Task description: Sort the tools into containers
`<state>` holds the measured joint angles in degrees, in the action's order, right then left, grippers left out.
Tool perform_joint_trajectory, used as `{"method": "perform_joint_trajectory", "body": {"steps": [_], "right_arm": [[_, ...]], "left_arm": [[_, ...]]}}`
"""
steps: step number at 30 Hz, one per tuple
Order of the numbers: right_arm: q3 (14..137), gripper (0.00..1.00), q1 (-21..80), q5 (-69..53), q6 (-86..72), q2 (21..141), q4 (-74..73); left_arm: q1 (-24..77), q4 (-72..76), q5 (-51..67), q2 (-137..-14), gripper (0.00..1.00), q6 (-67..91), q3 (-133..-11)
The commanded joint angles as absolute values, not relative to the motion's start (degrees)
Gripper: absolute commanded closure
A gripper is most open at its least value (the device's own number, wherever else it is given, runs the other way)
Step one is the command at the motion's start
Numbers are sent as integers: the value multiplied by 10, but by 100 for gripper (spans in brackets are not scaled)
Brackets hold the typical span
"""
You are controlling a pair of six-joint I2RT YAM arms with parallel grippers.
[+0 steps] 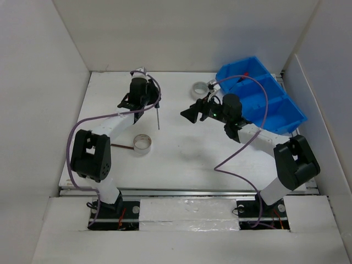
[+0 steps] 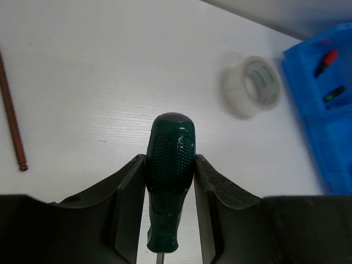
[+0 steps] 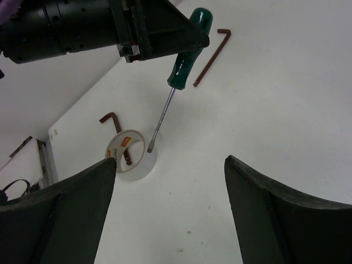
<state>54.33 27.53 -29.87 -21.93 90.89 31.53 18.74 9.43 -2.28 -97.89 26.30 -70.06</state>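
Left wrist view: left gripper [image 2: 169, 160] clamps green plastic-handled screwdriver [image 2: 171, 137]; carry high to right gripper for handover; right gripper [image 3: 169, 165] released, empty.

The top view looks steeply down from above and behind the arm bases [image 1: 107, 212], far enough off to take in the whole white bench [image 1: 181, 159], with the blue bin [image 1: 275, 104] at far right. The left wrist view sits close behind the left fingers [image 2: 129, 209], facing low across the bench; the green-handled screwdriver [image 2: 170, 159] clamped between them fills its foreground, a tape roll [image 2: 253, 85] and the bin's corner beyond (both slightly blurred). The right wrist view looks down between the spread right fingers [image 3: 66, 214] from higher up. All three views share that screwdriver
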Motion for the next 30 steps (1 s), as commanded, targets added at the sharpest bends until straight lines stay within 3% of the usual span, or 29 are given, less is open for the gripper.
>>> {"method": "perform_joint_trajectory", "body": {"steps": [1,12,30], "right_arm": [[525,15,287,-330,-231,908,421],[478,14,298,-363,-330,968,669],[485,19,298,-345,-412,1034,788]], "left_arm": [[193,169,54,-927,100,302,-665],[293,172,-18,-812,100,323,-623],[373,191,-84,-783,100,326,-591]]}}
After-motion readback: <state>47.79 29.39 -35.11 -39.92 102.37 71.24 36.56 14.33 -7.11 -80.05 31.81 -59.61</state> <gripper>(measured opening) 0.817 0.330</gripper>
